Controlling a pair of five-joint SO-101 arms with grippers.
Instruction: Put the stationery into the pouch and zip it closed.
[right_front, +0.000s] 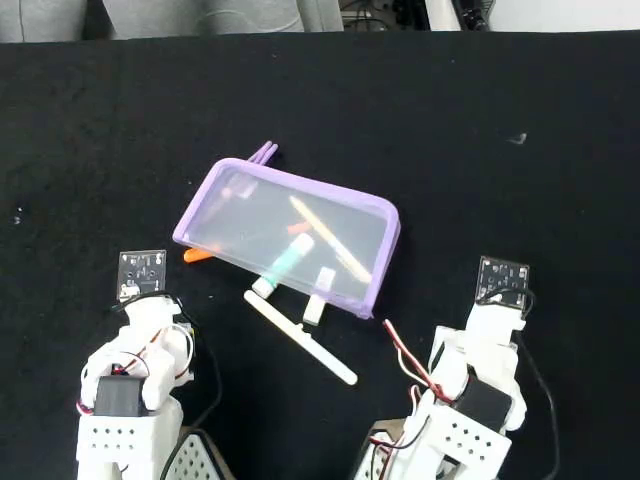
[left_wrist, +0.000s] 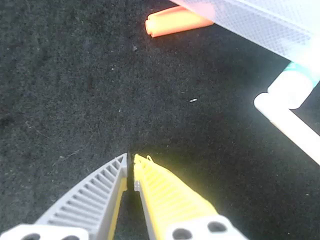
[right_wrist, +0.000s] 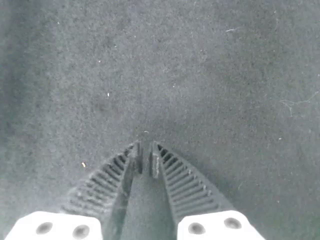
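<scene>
Pouch (right_front: 285, 235): translucent, purple-edged, lying flat mid-counter (right_front: 500, 150), double zip pull (right_front: 262, 152) at its far corner. Judged light and floppy, so it will likely slide on the cloth unless one hand pins it. Best holds are the purple edge or the pull tabs.

Stationery:
- Orange marker (right_front: 198, 255) pokes out at the pouch's left side.
- Teal-banded tube (right_front: 283, 268) and a small white piece (right_front: 319, 296) stick out past its near edge.
- Long white pen (right_front: 300, 337) lies bare on the counter just beside them.
- A yellow pencil (right_front: 325, 238) shows through the pouch wall. Cannot tell whether it is inside or underneath.

All judged light, rigid and smooth, and round ones may roll. Take each across the barrel near its middle.

Left hand (left_wrist: 131, 165): jaws almost together, holding nothing, over bare cloth near the marker.

Right hand (right_wrist: 145, 155): a narrow slit between the jaws, nothing held, above bare counter, well apart from the pouch.
</scene>
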